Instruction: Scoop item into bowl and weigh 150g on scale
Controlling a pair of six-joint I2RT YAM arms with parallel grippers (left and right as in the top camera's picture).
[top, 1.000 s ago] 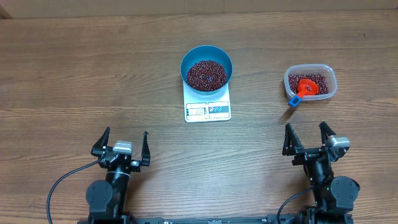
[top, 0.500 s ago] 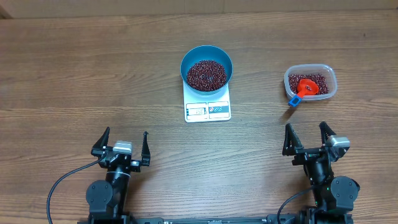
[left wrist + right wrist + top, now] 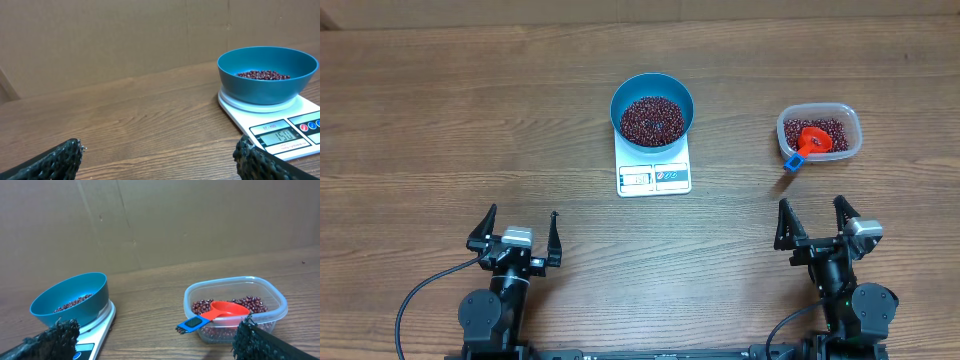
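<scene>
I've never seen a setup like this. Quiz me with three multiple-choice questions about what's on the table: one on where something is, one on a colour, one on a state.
1. Where does the bowl stand?
A. On the bare table.
B. Held up by an arm.
C. On the scale.

2. What colour is the scoop's handle?
A. Blue.
B. Green.
C. White.

3. What state is the bowl in?
A. Empty.
B. Holding beans.
C. Tipped over.

Answers:
1 C: the overhead view shows the white scale under the bowl.
2 A: a blue handle sticks out from the scoop's red cup.
3 B: the bowl sits upright and dark red beans cover its bottom.
</scene>
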